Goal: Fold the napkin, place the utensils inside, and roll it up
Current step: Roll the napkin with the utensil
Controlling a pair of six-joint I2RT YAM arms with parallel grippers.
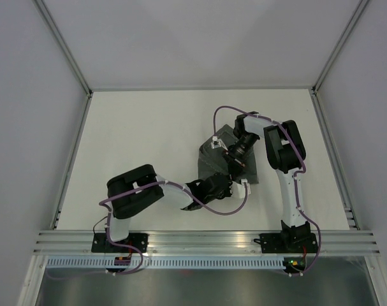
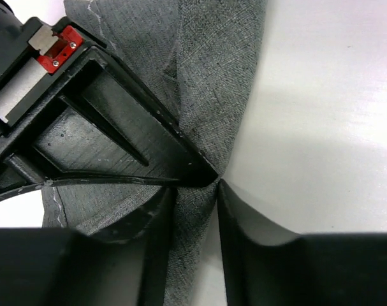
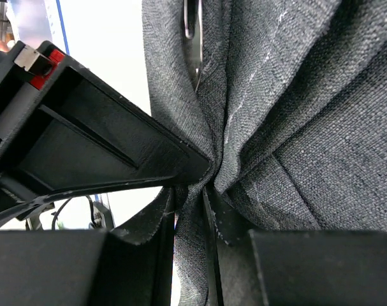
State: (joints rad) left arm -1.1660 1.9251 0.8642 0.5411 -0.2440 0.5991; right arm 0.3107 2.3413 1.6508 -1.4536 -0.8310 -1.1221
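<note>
The napkin (image 1: 209,164) lies crumpled in dark grey folds on the white surface (image 1: 148,140). At the napkin's near edge the left end effector (image 2: 196,191) pinches a gathered ridge of the cloth, with creases fanning out from its tips. At the same near edge the right end effector (image 3: 192,191) is likewise clamped on a bunched fold, the pale hem stitching (image 3: 250,80) running just beside it. A thin bright metal piece (image 3: 190,25) pokes from a fold of the napkin; what it is cannot be told.
</note>
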